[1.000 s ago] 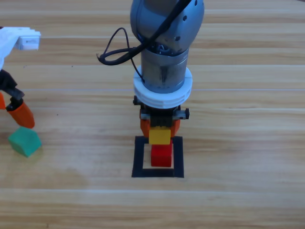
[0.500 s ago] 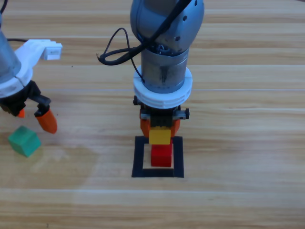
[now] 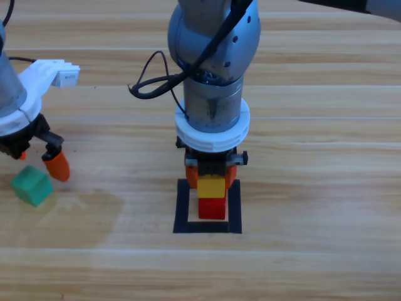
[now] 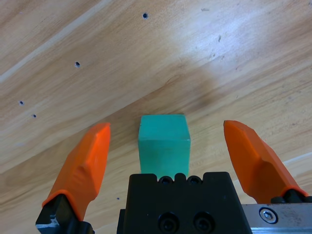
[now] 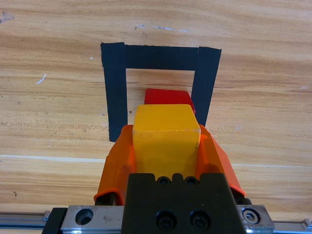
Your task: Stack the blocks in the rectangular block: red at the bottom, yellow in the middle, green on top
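Yellow [image 3: 211, 187] is the item in hand: my right gripper [image 3: 212, 169] has its orange jaws closed against the cube's two sides, as the right wrist view confirms [image 5: 166, 141]. The cube hangs directly over red [image 3: 212, 208], which sits inside the rectangular block [image 3: 182, 207] of black tape on the tabletop [image 3: 326, 188]. From above, yellow's lower edge appears to meet red's top, but I cannot tell whether the faces are actually in contact or just apart.

Assessment of the step: placement of yellow onto red is under way and not yet released. In the right wrist view red [image 5: 168, 96] shows beyond yellow and slightly to one side, so I judge the two are close to aligned but possibly not square. To finish well, I should lower straight down until yellow is seated, correct any sideways offset first, then part the jaws gently and evenly so neither side drags the cube. Withdrawal should be vertical; a tilt could topple the pair or push red toward the tape.

Farther out, my left gripper [image 3: 39, 160] is at the left of the tabletop with its jaws spread wide, holding nothing. Green [image 3: 31, 185] lies just beside it; the left wrist view shows green [image 4: 163, 144] centred between the open jaws, untouched.
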`<state>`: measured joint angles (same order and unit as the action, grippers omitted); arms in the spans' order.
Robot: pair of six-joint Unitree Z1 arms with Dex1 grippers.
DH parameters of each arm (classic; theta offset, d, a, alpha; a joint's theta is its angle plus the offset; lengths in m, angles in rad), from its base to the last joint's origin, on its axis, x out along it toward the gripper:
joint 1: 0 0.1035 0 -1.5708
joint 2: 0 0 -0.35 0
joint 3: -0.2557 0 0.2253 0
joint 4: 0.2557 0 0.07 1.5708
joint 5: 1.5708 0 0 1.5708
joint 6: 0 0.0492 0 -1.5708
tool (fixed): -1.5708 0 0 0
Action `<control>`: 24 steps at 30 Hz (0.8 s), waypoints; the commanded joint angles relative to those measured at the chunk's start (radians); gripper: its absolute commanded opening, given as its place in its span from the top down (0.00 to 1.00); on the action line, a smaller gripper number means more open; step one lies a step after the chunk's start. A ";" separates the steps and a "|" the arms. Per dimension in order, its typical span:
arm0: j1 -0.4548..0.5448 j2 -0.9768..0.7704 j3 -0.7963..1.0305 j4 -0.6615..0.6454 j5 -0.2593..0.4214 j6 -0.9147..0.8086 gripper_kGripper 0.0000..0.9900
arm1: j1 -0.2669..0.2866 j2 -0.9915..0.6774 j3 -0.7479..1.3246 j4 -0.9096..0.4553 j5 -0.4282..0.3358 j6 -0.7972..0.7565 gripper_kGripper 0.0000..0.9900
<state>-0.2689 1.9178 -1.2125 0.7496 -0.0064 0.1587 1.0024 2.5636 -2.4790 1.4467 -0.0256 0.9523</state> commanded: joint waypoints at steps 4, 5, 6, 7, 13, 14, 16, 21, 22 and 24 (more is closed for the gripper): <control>-0.018 0.076 -0.065 0.097 0.049 0.012 0.00 | 0.022 0.076 -0.014 0.015 0.016 -0.017 0.60; -0.018 0.081 -0.071 0.106 0.049 0.010 0.00 | 0.021 0.075 -0.014 0.015 0.016 -0.017 0.26; -0.018 0.086 -0.078 0.114 0.051 0.007 0.00 | 0.021 0.070 -0.014 0.015 0.015 -0.018 0.02; -0.018 0.093 -0.093 0.132 0.051 0.005 0.00 | 0.022 0.067 -0.015 0.015 0.015 -0.018 0.00; -0.018 0.107 -0.154 0.221 0.048 0.001 0.00 | 0.022 0.027 -0.029 0.015 -0.010 -0.026 0.00; -0.018 0.110 -0.157 0.228 0.043 0.001 0.00 | 0.021 0.013 -0.029 0.015 -0.019 -0.026 0.00; -0.018 0.110 -0.148 0.229 0.039 -0.002 0.00 | 0.022 -0.023 -0.031 0.015 -0.048 -0.027 0.00; -0.016 0.110 -0.119 0.229 0.025 -0.025 0.00 | 0.053 -0.152 -0.051 0.014 -0.146 -0.069 0.00; -0.018 0.115 -0.116 0.228 0.025 -0.027 0.00 | 0.062 -0.180 -0.051 0.012 -0.175 -0.078 0.00; -0.016 0.122 -0.110 0.228 0.023 -0.031 0.00 | 0.071 -0.235 -0.051 0.008 -0.212 -0.106 0.00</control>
<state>-0.2709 1.9952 -1.3474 0.9686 0.0285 0.1426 1.0104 2.4917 -2.5192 1.4467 -0.1643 0.8909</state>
